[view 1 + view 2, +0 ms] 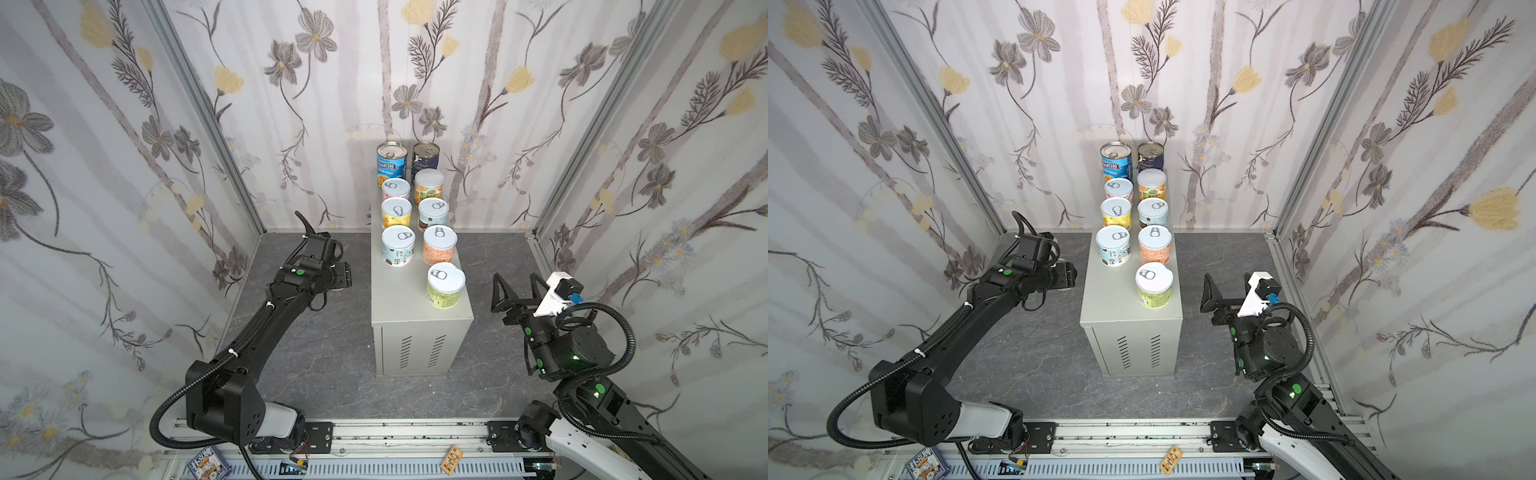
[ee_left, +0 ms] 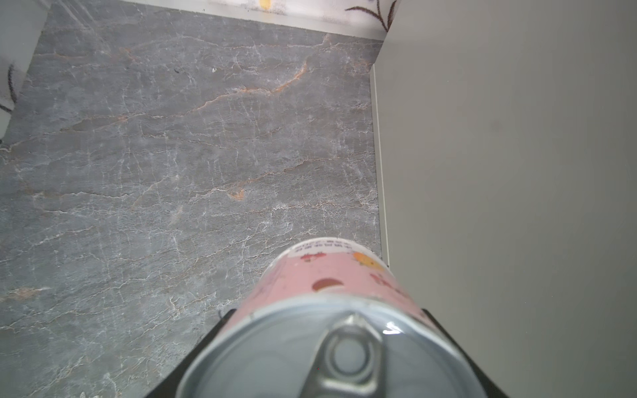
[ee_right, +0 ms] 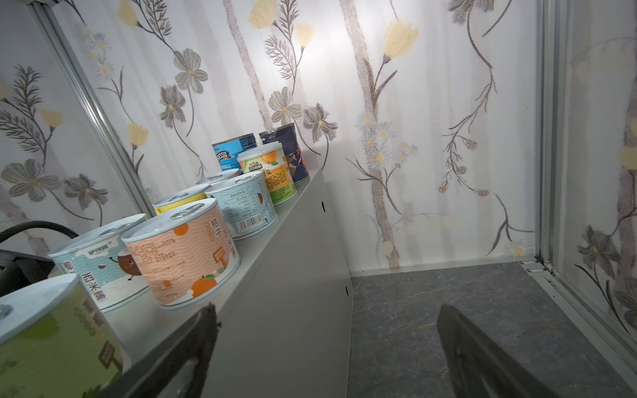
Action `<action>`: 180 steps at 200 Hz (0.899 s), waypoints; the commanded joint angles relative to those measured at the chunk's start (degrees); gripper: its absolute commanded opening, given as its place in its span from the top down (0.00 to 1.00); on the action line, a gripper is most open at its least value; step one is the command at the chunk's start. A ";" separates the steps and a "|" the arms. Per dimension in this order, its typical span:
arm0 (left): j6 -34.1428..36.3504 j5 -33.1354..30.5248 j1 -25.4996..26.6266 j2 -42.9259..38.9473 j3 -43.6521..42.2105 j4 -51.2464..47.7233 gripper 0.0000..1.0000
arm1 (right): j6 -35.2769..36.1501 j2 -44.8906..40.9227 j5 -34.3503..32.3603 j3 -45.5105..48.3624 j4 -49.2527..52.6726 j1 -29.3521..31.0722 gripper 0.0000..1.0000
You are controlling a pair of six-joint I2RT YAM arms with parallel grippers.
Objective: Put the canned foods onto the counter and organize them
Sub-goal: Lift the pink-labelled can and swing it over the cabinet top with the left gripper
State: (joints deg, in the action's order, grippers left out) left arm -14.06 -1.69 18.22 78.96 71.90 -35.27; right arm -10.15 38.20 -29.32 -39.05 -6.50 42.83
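Nine labelled cans point(image 1: 444, 286) on beige-grey metal counter point(image 1: 399, 309); L gripper point(image 2: 325, 317) clamps pink pull-tab can point(image 2: 331, 275); R gripper point(image 1: 518, 291) jaws apart.

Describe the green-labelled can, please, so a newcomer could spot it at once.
Find the beige counter mid-floor, with cans in two rows. The green-labelled can stands upright at the right row's near end, closest to the robot. It alone has no can beside it.

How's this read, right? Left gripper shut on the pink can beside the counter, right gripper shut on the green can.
Wrong on the right gripper: a top view shows it open and empty; the green can stands on the counter. The left gripper is shut on the pink can beside the counter.
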 commanded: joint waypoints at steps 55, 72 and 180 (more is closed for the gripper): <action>10.17 7.71 0.23 -10.20 4.55 -6.06 1.00 | 9.48 0.88 15.74 -6.76 3.18 -0.02 0.00; 12.70 10.12 0.65 -10.71 5.68 -7.87 1.00 | 11.10 1.81 18.76 -8.16 5.30 0.03 0.00; 23.41 17.34 3.88 -9.31 27.78 -30.80 1.00 | 16.63 3.31 19.10 -9.19 10.68 -0.01 0.00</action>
State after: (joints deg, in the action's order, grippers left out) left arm 4.75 11.42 21.30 68.38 94.41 -59.66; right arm 4.12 41.01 -9.41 -48.42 3.20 42.85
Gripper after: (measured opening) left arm 0.730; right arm 0.996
